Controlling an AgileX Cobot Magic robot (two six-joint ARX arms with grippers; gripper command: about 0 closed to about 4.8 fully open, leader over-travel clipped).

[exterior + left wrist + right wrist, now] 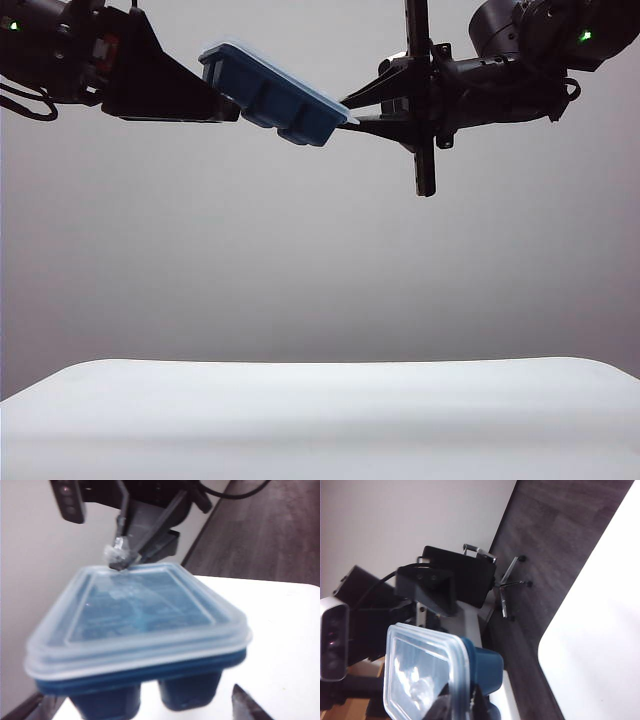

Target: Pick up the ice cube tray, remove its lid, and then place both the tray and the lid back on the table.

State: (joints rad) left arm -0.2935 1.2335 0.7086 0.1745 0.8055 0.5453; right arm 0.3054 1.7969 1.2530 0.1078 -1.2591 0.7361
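Exterior view: the ice cube tray [272,97], with the lid [283,70] still seated on it, is suspended high above the table [320,420], well clear of its white surface and roughly over its middle, between the two arms. The left gripper [222,100] meets the tray's higher end from the left of this view; its jaws stand at their widest, spanning that end, and the tray appears to sit between them, though the contact itself is hidden. The right gripper [350,110] reaches in from the right, its two thin fingers drawn nearly together and pinching the rim at the tray's lower end. The tray's long axis runs between the grippers and is tilted, the left-gripper end higher, the right-gripper end lower; the lid faces up and slightly toward the right side. Left wrist view: the ice cube tray [150,690] is seen end-on, two dark blue cube compartments hanging below the flat rim, the frosted lid [135,615] covering the whole top and overhanging the rim slightly; whether the compartments hold anything cannot be told through the lid. At the far end the right gripper [120,562] bites the lid's edge with its fingertips [119,555] closed; dark slivers of both left fingers show at the frame's lower corners. Right wrist view: the right gripper [460,705] clamps the layered edge where the lid [420,675] overlies the tray [485,670]; the left gripper [427,587] shows beyond the tray's far end.
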